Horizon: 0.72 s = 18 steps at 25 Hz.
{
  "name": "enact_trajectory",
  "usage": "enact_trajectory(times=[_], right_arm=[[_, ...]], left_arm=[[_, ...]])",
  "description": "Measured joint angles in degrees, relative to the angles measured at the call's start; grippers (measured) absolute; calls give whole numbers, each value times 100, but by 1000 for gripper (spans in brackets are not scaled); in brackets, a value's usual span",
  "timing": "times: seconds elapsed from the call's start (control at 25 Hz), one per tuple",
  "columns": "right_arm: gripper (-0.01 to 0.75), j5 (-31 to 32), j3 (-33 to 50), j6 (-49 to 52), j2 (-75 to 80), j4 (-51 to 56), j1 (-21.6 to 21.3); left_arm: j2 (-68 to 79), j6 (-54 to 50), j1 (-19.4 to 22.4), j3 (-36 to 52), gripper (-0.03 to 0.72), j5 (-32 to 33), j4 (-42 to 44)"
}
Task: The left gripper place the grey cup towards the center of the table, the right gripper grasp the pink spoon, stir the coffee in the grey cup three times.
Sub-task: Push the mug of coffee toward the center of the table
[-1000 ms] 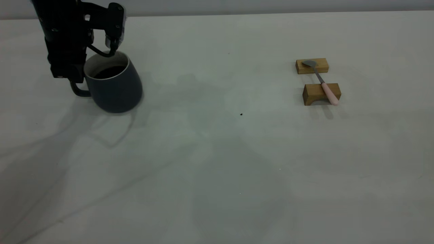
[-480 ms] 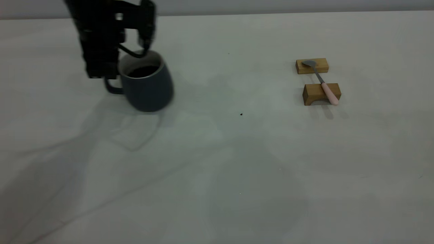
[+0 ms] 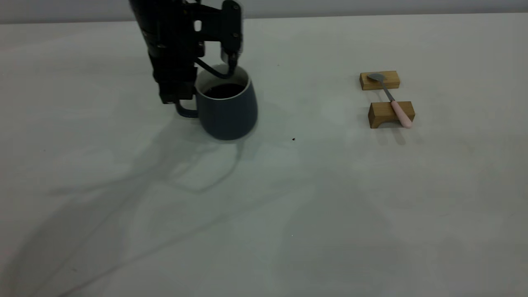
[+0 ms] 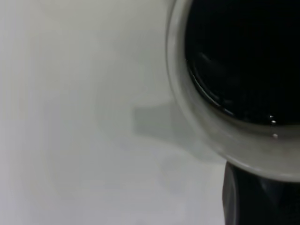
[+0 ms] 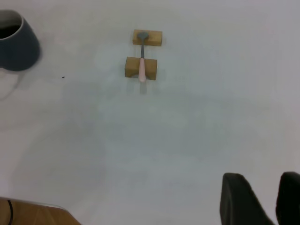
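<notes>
Outside, left gripper [image 3: 181, 99] clenched on grey cup [image 3: 227, 108] handle, well left of pink spoon [image 3: 391, 100] across wooden blocks [image 3: 390, 114]; left wrist: coffee [image 4: 243, 61] inside rim; right wrist: right gripper [image 5: 260, 197] fingers parted above bench [image 5: 187, 131].
</notes>
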Motion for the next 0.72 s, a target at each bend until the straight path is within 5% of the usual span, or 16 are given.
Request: enact_trajectory(times=[0.24, 0.56, 0.72], right_arm=[[237, 0, 0, 0, 0, 0, 0], [237, 0, 0, 0, 0, 0, 0], [237, 0, 0, 0, 0, 0, 0]], left_arm=[[4, -18, -105, 0, 319, -7, 0], [-66, -159, -111, 0, 660, 125, -44], [-529, -652, -111, 0, 670, 388, -154]])
